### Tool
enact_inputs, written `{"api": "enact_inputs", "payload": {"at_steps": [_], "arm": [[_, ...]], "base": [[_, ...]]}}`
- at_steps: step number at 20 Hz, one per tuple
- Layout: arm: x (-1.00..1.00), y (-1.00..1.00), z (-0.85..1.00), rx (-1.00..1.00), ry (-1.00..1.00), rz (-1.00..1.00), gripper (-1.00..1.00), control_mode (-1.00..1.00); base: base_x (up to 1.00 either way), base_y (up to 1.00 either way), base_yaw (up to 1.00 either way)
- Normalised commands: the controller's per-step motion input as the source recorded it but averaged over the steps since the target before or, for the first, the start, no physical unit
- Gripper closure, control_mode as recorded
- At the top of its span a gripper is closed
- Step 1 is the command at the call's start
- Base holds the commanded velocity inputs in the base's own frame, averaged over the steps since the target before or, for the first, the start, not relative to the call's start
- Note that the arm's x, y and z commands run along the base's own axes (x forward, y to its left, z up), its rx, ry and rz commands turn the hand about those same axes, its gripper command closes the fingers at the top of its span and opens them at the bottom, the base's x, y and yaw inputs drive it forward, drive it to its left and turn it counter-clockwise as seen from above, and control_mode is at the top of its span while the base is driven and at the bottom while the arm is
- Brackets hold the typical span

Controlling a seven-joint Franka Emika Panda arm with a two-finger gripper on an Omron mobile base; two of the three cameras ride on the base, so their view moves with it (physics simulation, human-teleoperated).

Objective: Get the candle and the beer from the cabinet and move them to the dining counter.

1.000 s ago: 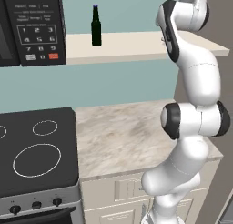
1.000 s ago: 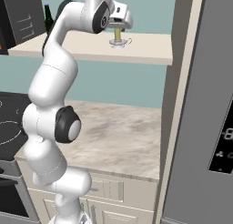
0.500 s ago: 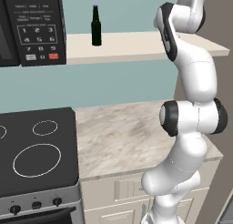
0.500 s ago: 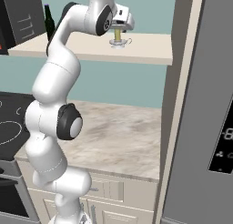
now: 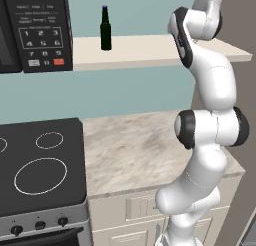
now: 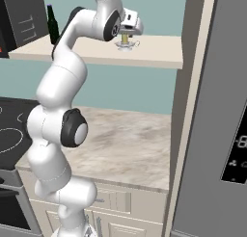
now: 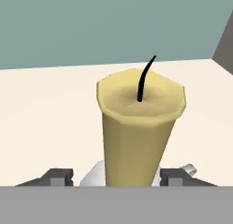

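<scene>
Reaching to the upper middle of the right base view, the arm has its gripper (image 6: 126, 37) set over the candle (image 6: 125, 38), which stands upright in its small silver dish on the cabinet (image 6: 159, 53), the cream shelf slab running across the top of that frame. By my reading the step in hand is the grasp of the candle, the first of the two things to fetch; nothing has reached the dining counter yet.

In the hand view the candle (image 7: 139, 127) stands at centre frame, pale yellow with a curved black wick, and the two fingers (image 7: 57, 177) rise at the bottom of the frame, one on either side of its base. They stand partly spread with the candle between them. A gap seems to show on each side, but I cannot tell whether they touch the wax or the dish yet; no firm pinch shows.

The beer (image 5: 105, 29) stands upright farther along the same shelf, at the upper left of the left base view, just beside the black microwave (image 5: 35, 30) and well apart from the candle.

The next move likely calls for the fingers to close squarely on the candle, then a straight lift clear of the shelf before any swing away.
</scene>
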Motion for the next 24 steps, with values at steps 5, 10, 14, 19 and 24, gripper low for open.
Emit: {"api": "enact_inputs", "payload": {"at_steps": [5, 10, 14, 19, 24], "arm": [[0.23, -0.14, -0.22, 0.0, -0.01, 0.0, 1.0, -1.0], [0.27, -0.13, -0.16, 0.0, -0.01, 0.0, 1.0, -1.0], [-0.14, -0.01, 0.07, 0.0, -0.14, 0.06, 1.0, -1.0], [-0.72, 0.18, 0.04, 0.0, -0.3, 0.07, 1.0, -1.0], [-0.8, 0.34, -0.1, 0.0, -0.23, 0.01, 1.0, -1.0]], "base": [[0.0, 0.0, 0.0], [0.0, 0.0, 0.0], [0.0, 0.0, 0.0], [0.0, 0.0, 0.0], [0.0, 0.0, 0.0]]}}
